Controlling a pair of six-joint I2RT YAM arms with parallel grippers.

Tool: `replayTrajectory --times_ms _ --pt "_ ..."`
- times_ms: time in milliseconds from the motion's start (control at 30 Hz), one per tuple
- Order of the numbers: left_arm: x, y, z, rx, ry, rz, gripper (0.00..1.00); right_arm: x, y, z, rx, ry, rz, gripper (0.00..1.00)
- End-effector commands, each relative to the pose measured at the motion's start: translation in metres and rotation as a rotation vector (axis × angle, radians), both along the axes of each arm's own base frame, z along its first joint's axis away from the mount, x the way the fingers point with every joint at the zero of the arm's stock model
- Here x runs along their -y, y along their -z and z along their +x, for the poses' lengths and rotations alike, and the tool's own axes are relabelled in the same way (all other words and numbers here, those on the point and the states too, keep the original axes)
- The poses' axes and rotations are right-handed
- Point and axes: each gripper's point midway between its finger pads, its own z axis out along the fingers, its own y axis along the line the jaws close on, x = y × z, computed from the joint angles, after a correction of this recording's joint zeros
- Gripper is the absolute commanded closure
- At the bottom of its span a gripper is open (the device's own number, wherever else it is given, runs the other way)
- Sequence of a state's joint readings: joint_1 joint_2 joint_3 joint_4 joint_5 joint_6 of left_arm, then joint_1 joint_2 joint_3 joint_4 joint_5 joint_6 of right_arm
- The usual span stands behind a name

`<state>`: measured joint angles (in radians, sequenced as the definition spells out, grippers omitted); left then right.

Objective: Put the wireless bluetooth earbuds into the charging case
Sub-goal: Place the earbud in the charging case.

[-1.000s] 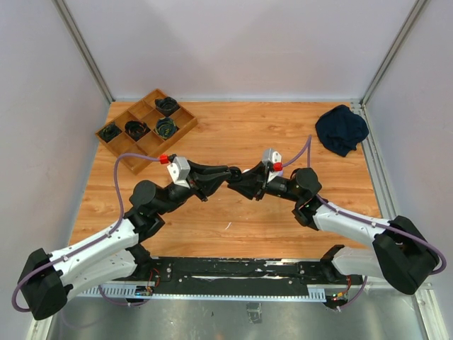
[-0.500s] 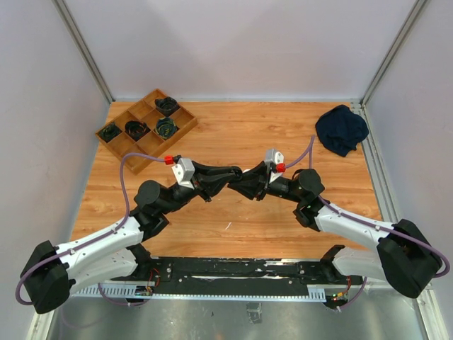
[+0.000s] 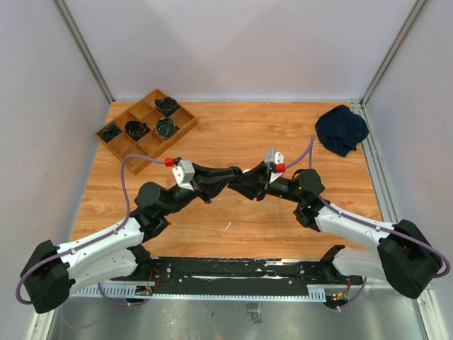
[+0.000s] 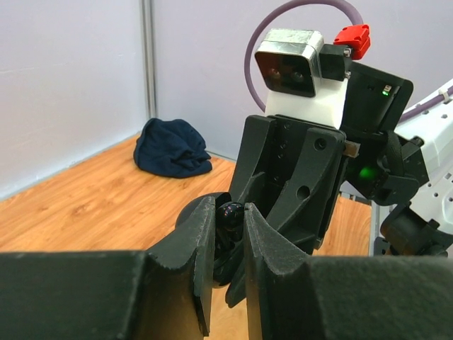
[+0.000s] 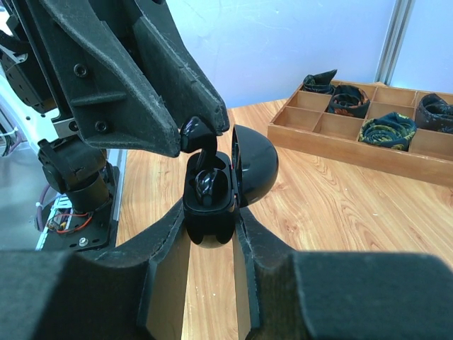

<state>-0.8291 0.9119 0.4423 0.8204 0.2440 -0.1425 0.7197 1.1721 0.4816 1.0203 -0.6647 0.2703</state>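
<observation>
My right gripper [image 5: 210,228] is shut on a glossy black charging case [image 5: 209,212] and holds it above the table with its round lid [image 5: 255,166] swung open to the right. My left gripper [image 4: 230,218] is shut on a black earbud [image 4: 232,211]. In the right wrist view that earbud [image 5: 197,134] hangs at the left fingertips, and its lower end reaches down into the case's well. A shiny dark shape [image 5: 207,185] lies in the well; I cannot tell whether it is the same earbud. In the top view the left gripper [image 3: 236,173] and right gripper [image 3: 246,184] meet at mid-table.
A wooden divided tray [image 3: 126,145] with dark coiled items stands at the back left, and it also shows in the right wrist view [image 5: 333,145]. A dark blue cloth [image 3: 341,129] lies at the back right. The arms' base rail [image 3: 233,273] runs along the near edge.
The left arm has moved only very slightly right and down. The right gripper has hardly moved, and both grips are unchanged.
</observation>
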Motion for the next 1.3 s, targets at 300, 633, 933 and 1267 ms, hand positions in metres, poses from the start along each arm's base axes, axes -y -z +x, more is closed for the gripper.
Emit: replayTrajectory --times_ms 300,633,933,1267 --pt "-0.006 0.005 -0.009 0.008 0.001 -0.017 0.77 -0.001 -0.033 -0.005 0.083 -0.009 0.066 0.87" --pt "-0.005 0.009 -0.004 -0.015 -0.018 0.008 0.71 -0.001 -0.029 -0.006 0.084 -0.009 0.057 0.86" --pt "-0.008 0.005 -0.003 -0.036 -0.031 0.005 0.60 -0.001 -0.023 -0.003 0.080 0.000 0.042 0.86" --pt "-0.025 -0.011 0.004 -0.059 -0.121 -0.019 0.34 0.000 -0.019 0.000 0.079 0.022 0.034 0.86"
